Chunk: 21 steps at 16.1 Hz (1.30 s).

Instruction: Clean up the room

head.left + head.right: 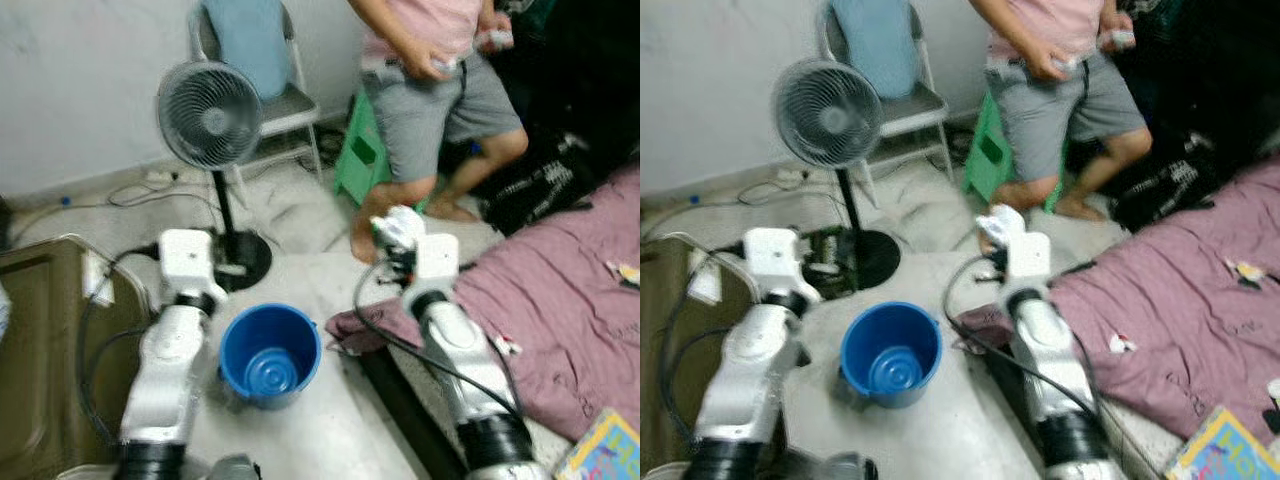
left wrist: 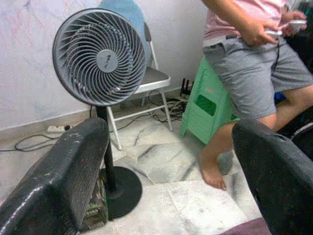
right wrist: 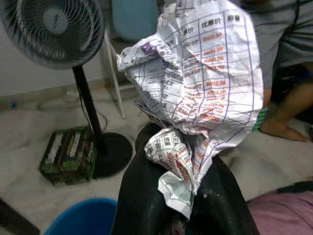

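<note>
We take blue bucket (image 1: 270, 355) on floor as landmark. Right gripper (image 3: 183, 161) up and right of bucket, fingers closed tight on crumpled printed paper (image 3: 200, 88), wad held above floor, short of pink bedding (image 1: 570, 310). Left gripper (image 2: 171, 161) left of bucket, fingers spread wide, nothing between them. Beyond bucket: standing fan (image 1: 212, 115), folding chair (image 1: 285, 100), green stool (image 1: 362, 150), person (image 1: 430, 100) holding controllers.

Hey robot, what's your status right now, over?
Right gripper shut on crumpled paper, raised beyond the blue bucket. Left gripper open, holding nothing. Standing fan and a person's legs just ahead.
</note>
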Available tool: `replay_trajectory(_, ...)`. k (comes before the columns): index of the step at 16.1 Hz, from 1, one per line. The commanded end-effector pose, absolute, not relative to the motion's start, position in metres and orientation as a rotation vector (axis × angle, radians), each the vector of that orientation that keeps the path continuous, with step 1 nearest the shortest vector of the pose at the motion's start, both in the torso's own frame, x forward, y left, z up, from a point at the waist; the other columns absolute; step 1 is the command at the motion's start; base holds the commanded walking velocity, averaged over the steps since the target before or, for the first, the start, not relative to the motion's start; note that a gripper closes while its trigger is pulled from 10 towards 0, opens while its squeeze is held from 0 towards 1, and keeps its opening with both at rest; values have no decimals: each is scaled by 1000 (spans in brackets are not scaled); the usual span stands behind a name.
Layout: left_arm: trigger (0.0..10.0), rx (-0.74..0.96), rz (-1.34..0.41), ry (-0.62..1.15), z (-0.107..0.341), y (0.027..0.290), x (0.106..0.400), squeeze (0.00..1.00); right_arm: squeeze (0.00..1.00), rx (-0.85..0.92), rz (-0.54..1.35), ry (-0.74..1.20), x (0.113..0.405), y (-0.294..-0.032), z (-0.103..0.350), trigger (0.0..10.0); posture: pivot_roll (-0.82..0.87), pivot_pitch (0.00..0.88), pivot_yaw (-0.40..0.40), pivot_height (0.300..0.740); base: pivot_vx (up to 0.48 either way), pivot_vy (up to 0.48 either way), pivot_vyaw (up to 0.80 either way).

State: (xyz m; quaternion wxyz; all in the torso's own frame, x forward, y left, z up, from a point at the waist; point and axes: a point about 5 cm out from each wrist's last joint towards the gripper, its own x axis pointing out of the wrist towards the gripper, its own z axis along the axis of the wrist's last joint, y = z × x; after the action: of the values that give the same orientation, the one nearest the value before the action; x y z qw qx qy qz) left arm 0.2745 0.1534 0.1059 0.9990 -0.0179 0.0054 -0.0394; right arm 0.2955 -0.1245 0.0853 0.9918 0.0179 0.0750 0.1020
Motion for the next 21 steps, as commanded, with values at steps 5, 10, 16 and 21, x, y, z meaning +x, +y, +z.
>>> replay_trajectory(5, 10000, -48, -105, -1, 109, 144, 276, 0, 0, 24, 179, 154, 295, -136, 84, 10000, -23, 0, -21, 740, 286, 0, 89)
replay_trajectory(10, 10000, -32, -78, 4, 108, 145, 277, 0, 0, 33, 187, 151, 294, -134, 84, 10000, -21, 0, -19, 740, 0, 0, 759)
replay_trajectory(16, 10000, -27, -59, 0, 109, 145, 278, 0, 0, 34, 189, 153, 293, -134, 84, 10000, -21, 0, -20, 740, 0, 0, 773)
replay_trajectory(21, 10000, -41, -104, -15, 111, 143, 276, 0, 0, 44, 168, 166, 295, -136, 82, 10000, -18, 0, -22, 740, 108, 0, 0)
